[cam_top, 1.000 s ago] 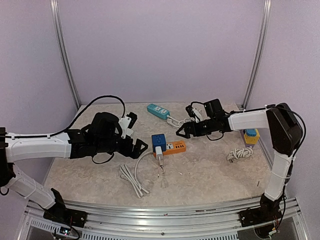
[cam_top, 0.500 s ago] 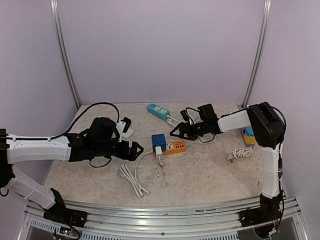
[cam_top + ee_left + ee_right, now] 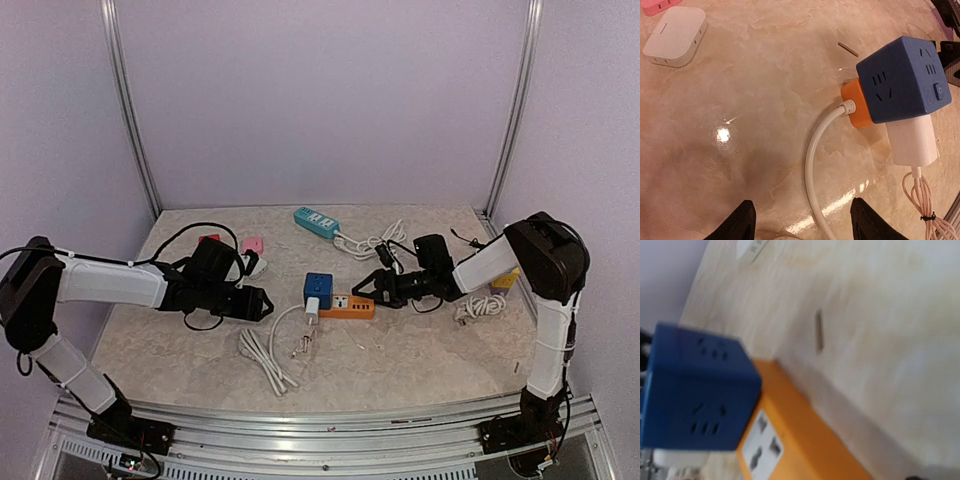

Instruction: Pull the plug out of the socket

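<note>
Plug point(image 3: 912, 142): white block charger, seated in the lower face of the blue cube socket point(image 3: 900, 80), not pulled. Its thin cord point(image 3: 922, 200) is bundled with a tie and lies on the counter point(image 3: 420, 360). No lettering legible on the plug body.

The cube sits on the left end of the orange strip point(image 3: 352, 306), roughly mid-counter. Cube faces show moulded pin holes and one small round button on the side. Nothing printed can be read. In the right wrist view the orange strip has a white panel with small port slots, too blurred for any label.

A thick white cable point(image 3: 815, 150) leaves the orange strip's end and runs toward the left gripper point(image 3: 804, 225). That gripper's jaws stand moderately apart and hold nothing, low over the counter, left of the cube and short of it.

Right gripper point(image 3: 368, 290): jaws look spread, at the orange strip's right end. Cannot tell if they touch it.

Teal power strip point(image 3: 316, 222) lies at the back, its markings too small to read. White adapter point(image 3: 675, 36) and pink adapter point(image 3: 252, 244) are back-left, with no readable text.
</note>
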Robot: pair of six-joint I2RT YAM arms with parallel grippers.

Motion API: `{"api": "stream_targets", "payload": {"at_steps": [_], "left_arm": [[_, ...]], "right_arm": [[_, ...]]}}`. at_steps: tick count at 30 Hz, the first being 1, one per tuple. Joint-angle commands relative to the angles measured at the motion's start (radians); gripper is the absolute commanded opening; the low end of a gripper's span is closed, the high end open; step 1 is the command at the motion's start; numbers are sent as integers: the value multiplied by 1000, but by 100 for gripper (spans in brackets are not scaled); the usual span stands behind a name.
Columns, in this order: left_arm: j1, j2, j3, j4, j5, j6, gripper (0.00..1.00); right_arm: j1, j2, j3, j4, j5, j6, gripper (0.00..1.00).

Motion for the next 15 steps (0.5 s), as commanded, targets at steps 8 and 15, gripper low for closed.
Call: {"api": "stream_targets", "payload": {"at_steps": [8,15], "left_arm": [[19,275,166,23,194,97,45],[20,389,236,59,297,119,34]], "right_arm": [[68,-148,-344,346,-35,208,89],[155,-196,-474,529,-14,316,86]]}}
